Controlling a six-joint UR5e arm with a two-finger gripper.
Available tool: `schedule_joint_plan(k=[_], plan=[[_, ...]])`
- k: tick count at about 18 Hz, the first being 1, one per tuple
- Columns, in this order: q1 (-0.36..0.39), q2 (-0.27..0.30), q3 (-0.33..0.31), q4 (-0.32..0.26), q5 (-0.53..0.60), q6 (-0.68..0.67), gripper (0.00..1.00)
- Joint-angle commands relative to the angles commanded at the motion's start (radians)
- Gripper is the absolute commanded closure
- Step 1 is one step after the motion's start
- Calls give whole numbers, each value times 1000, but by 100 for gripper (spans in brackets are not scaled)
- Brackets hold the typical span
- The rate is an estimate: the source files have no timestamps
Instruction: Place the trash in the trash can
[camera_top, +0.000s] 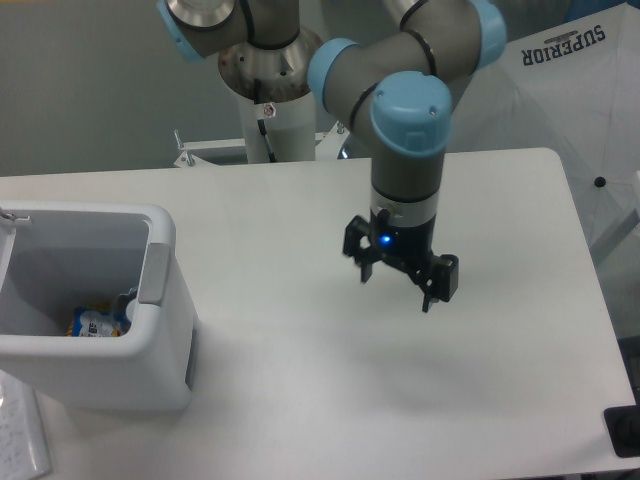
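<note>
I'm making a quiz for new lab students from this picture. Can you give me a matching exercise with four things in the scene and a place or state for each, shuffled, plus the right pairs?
Things:
1. gripper
2. trash can
3. bottle
4. grey handle

Places or states:
A. lying at the bottom of the bin
B. open and empty, above the middle of the table
C. on the bin's side wall that faces the arm
D. standing at the table's left end

Pairs: 1-B, 2-D, 3-A, 4-C
</note>
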Motion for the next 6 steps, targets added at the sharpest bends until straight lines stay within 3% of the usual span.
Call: schedule_joint_plan(k=[6], plan=[[12,-15,5,3,-6,8,0]])
